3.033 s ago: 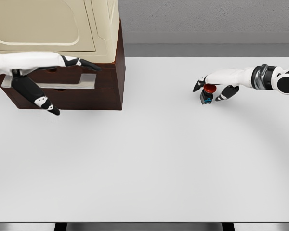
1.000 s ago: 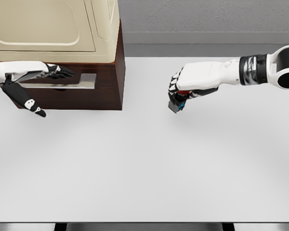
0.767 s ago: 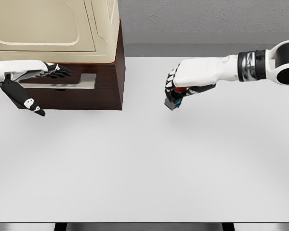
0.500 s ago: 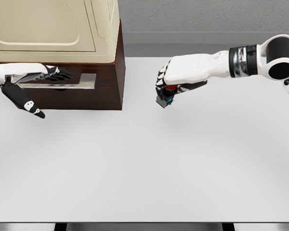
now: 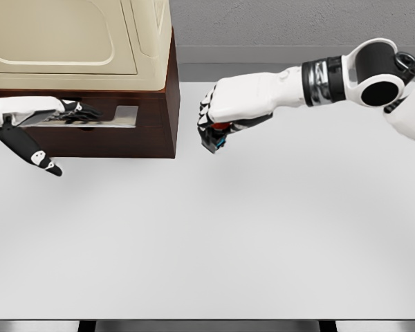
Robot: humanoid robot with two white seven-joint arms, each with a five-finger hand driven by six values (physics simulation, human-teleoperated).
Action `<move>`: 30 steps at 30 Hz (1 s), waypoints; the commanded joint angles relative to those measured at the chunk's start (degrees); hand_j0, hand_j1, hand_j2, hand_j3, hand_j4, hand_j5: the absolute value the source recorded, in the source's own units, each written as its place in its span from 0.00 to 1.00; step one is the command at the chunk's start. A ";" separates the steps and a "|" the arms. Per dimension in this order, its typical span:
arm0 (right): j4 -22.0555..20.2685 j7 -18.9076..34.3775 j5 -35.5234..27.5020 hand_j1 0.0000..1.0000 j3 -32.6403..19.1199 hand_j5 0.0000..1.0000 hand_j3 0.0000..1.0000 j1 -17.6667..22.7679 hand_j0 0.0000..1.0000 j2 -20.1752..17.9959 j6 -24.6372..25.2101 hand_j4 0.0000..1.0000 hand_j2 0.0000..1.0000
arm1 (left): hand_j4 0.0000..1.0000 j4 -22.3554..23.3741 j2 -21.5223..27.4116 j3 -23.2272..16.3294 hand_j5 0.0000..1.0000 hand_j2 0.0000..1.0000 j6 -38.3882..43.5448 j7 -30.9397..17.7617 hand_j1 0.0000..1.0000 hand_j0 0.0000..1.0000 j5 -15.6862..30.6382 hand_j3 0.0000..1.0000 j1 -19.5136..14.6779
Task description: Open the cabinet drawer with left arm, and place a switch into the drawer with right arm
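Note:
A dark brown cabinet (image 5: 159, 124) stands at the table's back left, its drawer front carrying a flat grey handle (image 5: 121, 116). My left hand (image 5: 72, 112) lies on the handle's left part with the fingers curled over it and the thumb (image 5: 29, 153) stretched down in front of the drawer. The drawer front looks flush with the cabinet. My right hand (image 5: 209, 128) hovers just right of the cabinet, shut on the switch (image 5: 215, 140), a small dark block with a red button. Most of the switch is hidden under the fingers.
A cream-coloured appliance (image 5: 76, 34) sits on top of the cabinet. The white table (image 5: 214, 235) stretches across the front and right. A grey wall (image 5: 297, 28) runs behind the table.
My right hand has carried the switch leftwards, from the right side of the table to beside the cabinet. My left hand's fingers have curled onto the handle and drawn a little to the left.

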 commanded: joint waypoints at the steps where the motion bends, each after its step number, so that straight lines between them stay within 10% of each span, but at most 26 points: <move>1: -0.48 -0.03 -1.37 0.47 0.39 0.47 0.47 -0.26 0.47 0.50 0.16 0.47 0.47 | 1.00 0.08 0.70 -0.30 1.00 1.00 0.00 -0.04 1.00 1.00 -0.54 1.00 -0.01; 30: -0.83 -0.03 -5.15 0.47 0.31 0.47 0.47 -6.15 0.47 1.38 0.16 0.47 0.47 | 1.00 -0.01 4.48 -0.48 1.00 1.00 -0.97 -0.04 1.00 1.00 4.91 1.00 0.61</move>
